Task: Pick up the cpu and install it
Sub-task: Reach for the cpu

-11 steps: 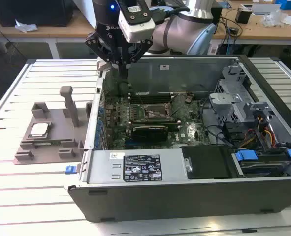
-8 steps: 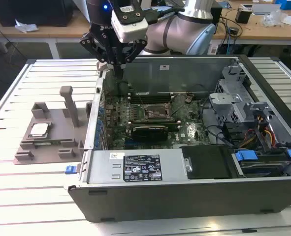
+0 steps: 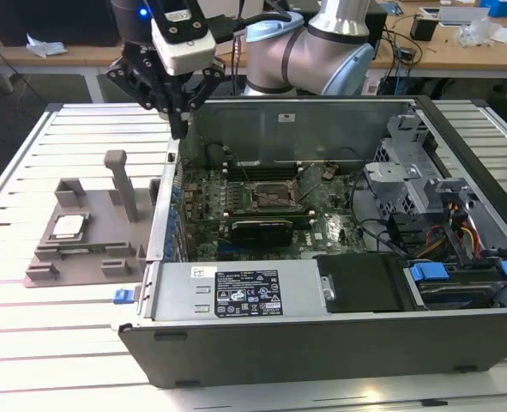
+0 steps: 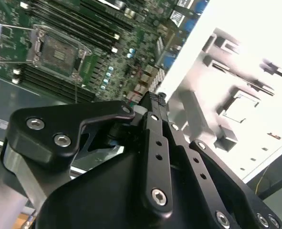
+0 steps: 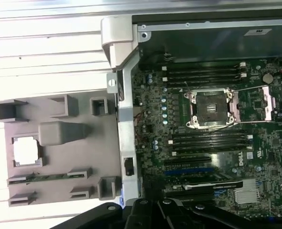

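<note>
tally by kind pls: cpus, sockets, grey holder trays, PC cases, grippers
cpu: 1
socket: 1
tray: 1
case: 1
gripper: 1
Total: 5

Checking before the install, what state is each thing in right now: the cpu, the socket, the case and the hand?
cpu: lying flat in the grey holder, not gripped.
socket: open, empty.
case: lying on its side, panel off.
hand: shut, holding nothing, over the case's edge.
</note>
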Available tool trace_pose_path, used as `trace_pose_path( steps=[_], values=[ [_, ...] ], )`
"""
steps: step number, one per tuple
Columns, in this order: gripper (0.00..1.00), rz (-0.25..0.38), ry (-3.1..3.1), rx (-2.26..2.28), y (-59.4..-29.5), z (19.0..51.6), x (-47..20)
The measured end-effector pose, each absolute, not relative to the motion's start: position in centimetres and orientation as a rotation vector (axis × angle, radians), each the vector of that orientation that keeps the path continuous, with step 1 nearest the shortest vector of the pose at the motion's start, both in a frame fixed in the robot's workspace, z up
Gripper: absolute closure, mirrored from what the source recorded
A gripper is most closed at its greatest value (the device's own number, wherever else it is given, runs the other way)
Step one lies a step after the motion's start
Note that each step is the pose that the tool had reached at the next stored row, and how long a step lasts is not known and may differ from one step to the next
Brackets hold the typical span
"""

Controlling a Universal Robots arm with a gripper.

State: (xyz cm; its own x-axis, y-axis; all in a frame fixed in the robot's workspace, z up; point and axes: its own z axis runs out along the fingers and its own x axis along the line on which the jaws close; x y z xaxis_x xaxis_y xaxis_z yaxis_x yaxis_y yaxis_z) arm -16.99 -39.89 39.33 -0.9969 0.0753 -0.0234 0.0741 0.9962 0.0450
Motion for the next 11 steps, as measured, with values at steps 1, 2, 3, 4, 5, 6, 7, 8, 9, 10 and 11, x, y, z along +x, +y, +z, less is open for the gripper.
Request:
trace_pose_path(
  steps=[1, 2, 3, 4, 5, 6, 7, 8, 9, 10, 11],
  values=[
    [0.89, 0.069, 3.114, 0.116, -39.9, 39.3, -17.2],
    [0.89, 0.069, 3.114, 0.117, -39.9, 39.3, -17.5],
    [0.89, 0.069, 3.114, 0.117, -39.9, 39.3, -17.8],
    [0.89, 0.069, 3.114, 0.117, -39.9, 39.3, -18.0],
    [0.89, 0.069, 3.114, 0.117, -39.9, 39.3, -18.3],
    [0.89, 0.069, 3.114, 0.116, -39.9, 39.3, -18.8],
    [0.89, 0.069, 3.114, 0.116, -39.9, 39.3, -19.0],
    [0.89, 0.069, 3.114, 0.117, -39.9, 39.3, -19.7],
    [0.89, 0.069, 3.114, 0.117, -39.9, 39.3, -20.4],
    [0.89, 0.069, 3.114, 0.116, -39.9, 39.3, -20.8],
    [0.89, 0.069, 3.114, 0.117, -39.9, 39.3, -21.1]
  ],
)
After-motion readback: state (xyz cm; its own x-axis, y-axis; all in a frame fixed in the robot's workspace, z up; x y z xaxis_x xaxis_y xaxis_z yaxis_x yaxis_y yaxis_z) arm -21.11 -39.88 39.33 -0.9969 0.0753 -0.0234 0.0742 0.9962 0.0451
